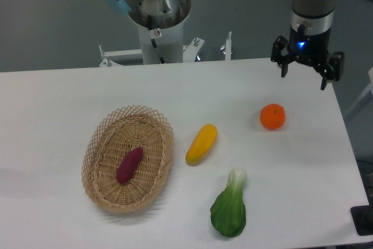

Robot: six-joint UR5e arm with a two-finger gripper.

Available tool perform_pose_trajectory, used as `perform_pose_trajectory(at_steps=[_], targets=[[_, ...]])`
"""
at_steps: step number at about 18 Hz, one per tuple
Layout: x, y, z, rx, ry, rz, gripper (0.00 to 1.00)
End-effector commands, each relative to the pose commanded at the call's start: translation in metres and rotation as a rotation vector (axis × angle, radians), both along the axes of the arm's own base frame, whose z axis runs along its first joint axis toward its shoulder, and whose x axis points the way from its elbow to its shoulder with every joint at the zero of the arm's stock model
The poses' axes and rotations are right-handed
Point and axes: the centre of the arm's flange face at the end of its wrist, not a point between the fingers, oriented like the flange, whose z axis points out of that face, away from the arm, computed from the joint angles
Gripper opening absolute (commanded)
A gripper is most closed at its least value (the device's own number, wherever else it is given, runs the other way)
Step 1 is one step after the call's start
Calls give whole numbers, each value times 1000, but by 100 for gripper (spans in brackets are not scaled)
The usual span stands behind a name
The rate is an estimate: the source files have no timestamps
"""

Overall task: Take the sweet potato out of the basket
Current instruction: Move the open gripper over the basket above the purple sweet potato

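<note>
A white table is filling most of the view. A grey wall, perhaps slightly shadowed, is standing behind it.

No readable text, brand or number anywhere. A small round sticker sits on the white arm base, its marking too small to make out.

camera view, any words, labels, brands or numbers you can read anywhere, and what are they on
No text can be read in this view.
Small round sticker on the robot base column: too small and blurred to read.
Sweet potato, basket, gripper: no visible lettering.
</note>
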Motion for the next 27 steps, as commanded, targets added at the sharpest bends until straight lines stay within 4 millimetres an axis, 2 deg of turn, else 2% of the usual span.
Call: perform_pose_trajectory(at_steps=[6,9,10,12,17,19,22,24,26,27], targets=[[8,13,-1,37,-19,-19,100],[30,31,-26,80,-64,-41,100],[39,34,-25,110,-59,1,100],[58,52,-35,150,-93,99,100],[114,109,-46,189,-164,264,100],[143,130,-55,177,-190,250,100],[176,146,-79,142,-236,242,100],[209,170,-90,129,-260,242,100],[217,188,-100,162,-254,287,100],[231,201,-104,179,-245,278,100]])
